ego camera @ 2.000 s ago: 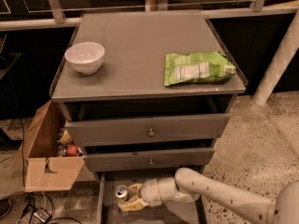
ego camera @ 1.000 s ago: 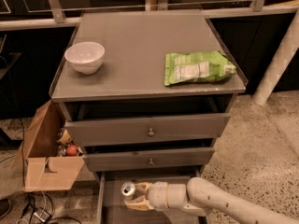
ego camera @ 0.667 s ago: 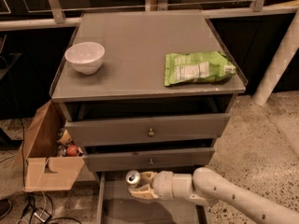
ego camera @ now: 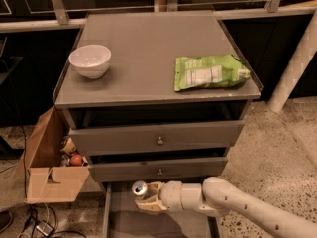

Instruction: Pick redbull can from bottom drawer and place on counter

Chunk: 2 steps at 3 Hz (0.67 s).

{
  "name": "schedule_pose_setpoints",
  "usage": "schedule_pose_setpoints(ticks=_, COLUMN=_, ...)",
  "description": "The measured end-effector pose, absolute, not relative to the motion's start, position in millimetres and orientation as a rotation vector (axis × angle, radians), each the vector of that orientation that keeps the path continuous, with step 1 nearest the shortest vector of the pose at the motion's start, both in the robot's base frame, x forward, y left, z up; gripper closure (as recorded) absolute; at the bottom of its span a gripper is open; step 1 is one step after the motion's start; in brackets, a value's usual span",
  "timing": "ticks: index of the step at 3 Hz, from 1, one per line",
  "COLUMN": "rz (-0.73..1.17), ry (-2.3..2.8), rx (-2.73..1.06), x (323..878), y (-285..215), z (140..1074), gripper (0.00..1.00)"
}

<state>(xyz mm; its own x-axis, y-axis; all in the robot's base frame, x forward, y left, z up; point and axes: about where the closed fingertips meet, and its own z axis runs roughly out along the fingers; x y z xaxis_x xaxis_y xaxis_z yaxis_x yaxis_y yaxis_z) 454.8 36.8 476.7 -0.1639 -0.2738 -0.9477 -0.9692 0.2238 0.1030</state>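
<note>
1. Gripping the can [ego camera: 139, 188], the gripper [ego camera: 148, 198] hangs above the open bottom drawer [ego camera: 113, 217], below the middle of the counter's [ego camera: 148, 48] front edge.
2. Can lies tipped on its side between its fingers, pull-tab top showing, off the drawer floor.

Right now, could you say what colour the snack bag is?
Snack bag: green, camera view. End effector grips slim silver can over grey bottom drawer.

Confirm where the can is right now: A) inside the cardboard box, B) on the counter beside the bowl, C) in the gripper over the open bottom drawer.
C: the gripper is closed on the can, holding it over the bottom drawer, well below the counter.
</note>
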Motion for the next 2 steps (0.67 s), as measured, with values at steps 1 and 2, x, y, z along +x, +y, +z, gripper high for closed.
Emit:
schedule_pose_setpoints(ticks=1, rz=0.961, ry=1.583, rx=-1.22, x=467.1, y=37.0, z=509.4, gripper=1.0)
schedule_pose_setpoints(ticks=2, rz=0.909, ry=1.555, rx=-1.241, x=480.5, y=31.6, z=544.5, gripper=1.0)
